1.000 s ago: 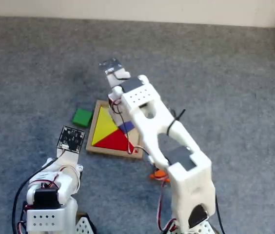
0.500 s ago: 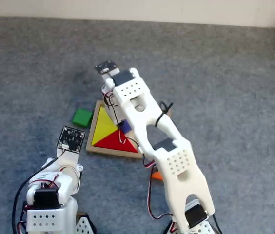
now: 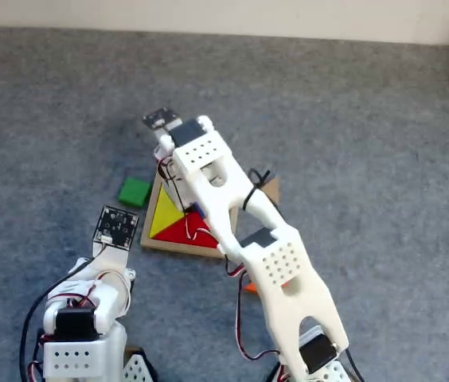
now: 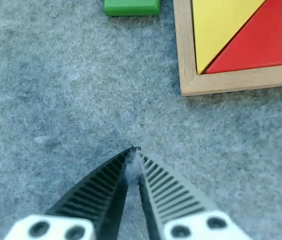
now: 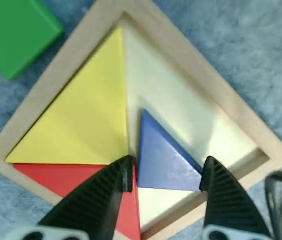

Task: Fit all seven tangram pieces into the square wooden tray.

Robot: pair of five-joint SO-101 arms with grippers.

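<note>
**Tray (image 5: 196,67).** A square wooden tray lying flat on the grey carpet (image 4: 56,100).

**Pieces in the tray.**
- The yellow triangle (image 5: 86,120) and the red triangle (image 5: 56,175) lie flat in it.
- They meet along one edge and each is set against the rim.
- The blue triangle (image 5: 163,162) is near the tray's middle, with one side just beside the yellow triangle.
- The rest of the tray floor is bare wood.

**Pieces outside the tray.**
- The green square (image 5: 16,35) lies on the carpet just beside the tray, off the yellow triangle's side and not touching the rim.
- An orange piece (image 3: 250,287) shows near the tray's opposite side, mostly hidden under the right arm.

**Right gripper (image 5: 166,175).** It is over the tray. The jaws are set against the blue triangle on two sides, pinching it.

**Left gripper (image 4: 133,152).** It is over the carpet, near the tray corner on the red triangle's side. The jaws are pressed together and hold nothing.
</note>
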